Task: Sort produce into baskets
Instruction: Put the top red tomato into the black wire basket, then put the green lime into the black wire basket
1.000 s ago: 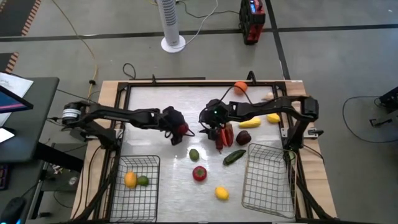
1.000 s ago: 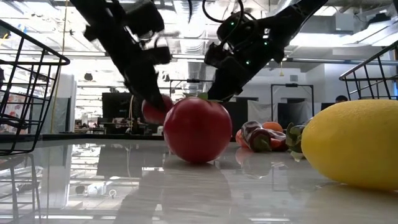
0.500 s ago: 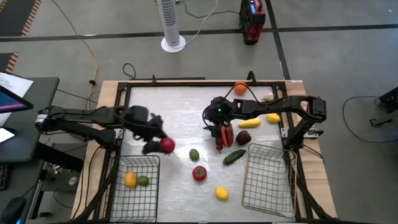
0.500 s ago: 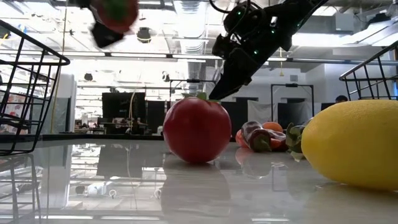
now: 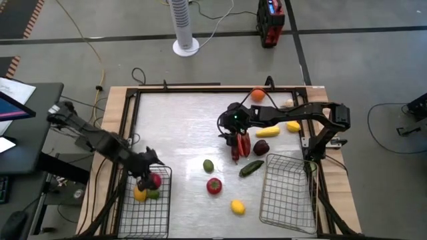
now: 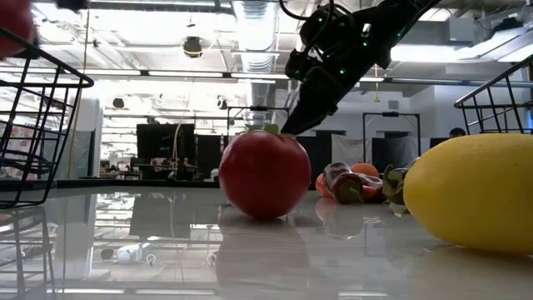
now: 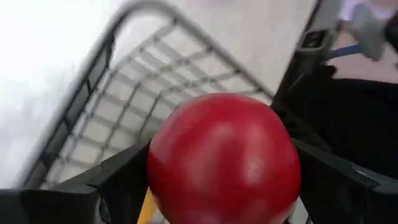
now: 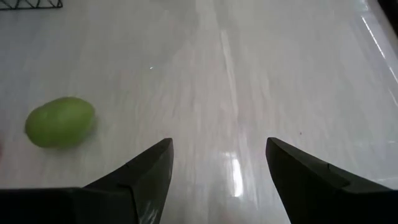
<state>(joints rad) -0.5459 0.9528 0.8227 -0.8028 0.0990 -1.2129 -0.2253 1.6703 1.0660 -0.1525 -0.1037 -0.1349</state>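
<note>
A: Left pincer (image 5: 151,179)?
B: It is gripping a red apple (image 7: 224,158) between both fingers (image 7: 118,180), hanging over the far part of the left basket (image 5: 143,220). An orange-yellow fruit (image 5: 139,194) and a green lime (image 5: 153,194) are lying in that basket just beside the apple.

A: Right pincer (image 8: 217,165)?
B: Fingers (image 8: 140,171) standing apart, nothing between them, bare worktop (image 8: 249,74) showing through the gap. It is sitting mid-worktop, right above the red peppers (image 5: 241,145). A lime (image 8: 60,122) is lying near it on the worktop.

A: Rest of the produce?
B: All lying loose on the worktop in the high view: a dark plum (image 5: 261,147) touching the peppers, a cucumber (image 5: 251,168) just beside the right basket (image 5: 288,197), a red tomato-like piece with a green stem (image 5: 213,185) in the middle, a lemon (image 5: 237,207) nearer the front edge. Farther back a yellow corn (image 5: 267,131), another lemon (image 5: 293,126), an orange (image 5: 257,94) at the back edge.

A: Right basket contents?
B: Only wire grid is showing.

A: Low view?
B: The red piece (image 6: 264,173) is sitting centre, a lemon (image 6: 470,192) close at the side, the right arm coming in above.
</note>
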